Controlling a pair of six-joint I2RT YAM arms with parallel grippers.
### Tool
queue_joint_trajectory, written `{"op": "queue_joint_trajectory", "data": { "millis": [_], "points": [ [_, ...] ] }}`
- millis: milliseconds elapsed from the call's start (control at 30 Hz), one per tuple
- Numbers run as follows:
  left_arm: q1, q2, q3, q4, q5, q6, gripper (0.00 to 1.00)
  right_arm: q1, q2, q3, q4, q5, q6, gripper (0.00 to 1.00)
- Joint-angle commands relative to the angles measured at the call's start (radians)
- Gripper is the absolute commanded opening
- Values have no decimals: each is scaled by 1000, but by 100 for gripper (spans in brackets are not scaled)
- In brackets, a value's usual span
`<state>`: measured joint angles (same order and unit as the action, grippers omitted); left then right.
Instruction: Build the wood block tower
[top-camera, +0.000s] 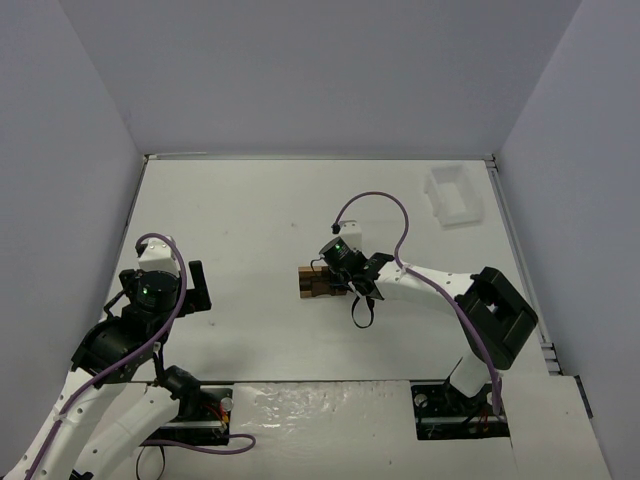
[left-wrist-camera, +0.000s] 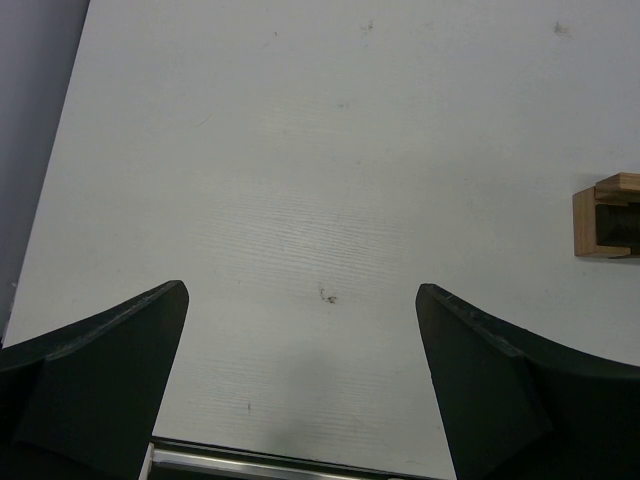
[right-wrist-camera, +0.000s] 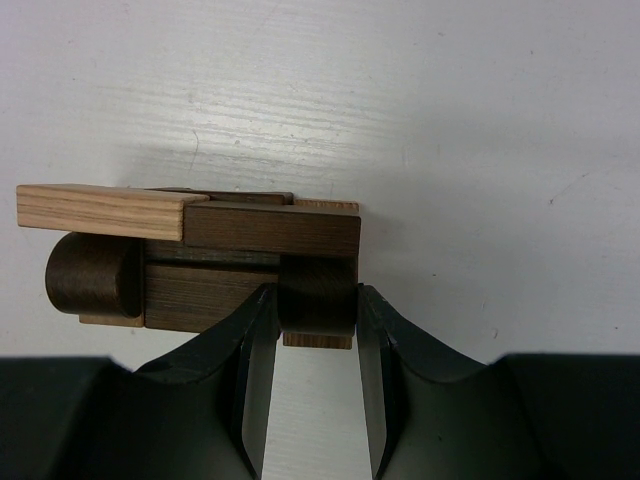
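Pinching a dark rounded block (right-wrist-camera: 316, 285), the right gripper (right-wrist-camera: 315, 300) has its jaws closed on both flanks of that piece, at the end of the wood block tower (right-wrist-camera: 240, 235) nearest the jaws. The rest of the tower runs just ahead of the jaws and off to one side. Judged light, stiff, smooth wood in a loose stack, so a sideways nudge could scatter it (nothing visibly glued). Best hold is square on one block's opposite flanks, with gentle force. Looks: compact, mostly dark brown, with a tan plank (right-wrist-camera: 100, 210) on top at the end away from the jaws and a dark cylinder (right-wrist-camera: 90, 275) under it. The left gripper (left-wrist-camera: 302, 300) has its jaws spread wide over the table (left-wrist-camera: 300, 150), the tower well beyond its right jaw.
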<state>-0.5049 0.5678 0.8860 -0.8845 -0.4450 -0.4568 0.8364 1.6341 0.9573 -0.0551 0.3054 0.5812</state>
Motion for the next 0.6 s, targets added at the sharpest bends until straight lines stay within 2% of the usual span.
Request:
{"op": "queue_joint_trajectory", "data": {
  "millis": [0, 100, 233, 567],
  "points": [
    [-6, 21, 7, 50, -4, 3, 97, -8, -9, -1, 37, 22, 1, 0],
    [-6, 21, 7, 50, -4, 3, 97, -8, -12, -2, 35, 21, 2, 2],
    [-7, 21, 7, 50, -3, 3, 97, -8, -26, -3, 35, 21, 0, 20],
    [-6, 19, 7, 51, -3, 3, 97, -7, -74, 12, 34, 10, 3, 47]
  ]
}}
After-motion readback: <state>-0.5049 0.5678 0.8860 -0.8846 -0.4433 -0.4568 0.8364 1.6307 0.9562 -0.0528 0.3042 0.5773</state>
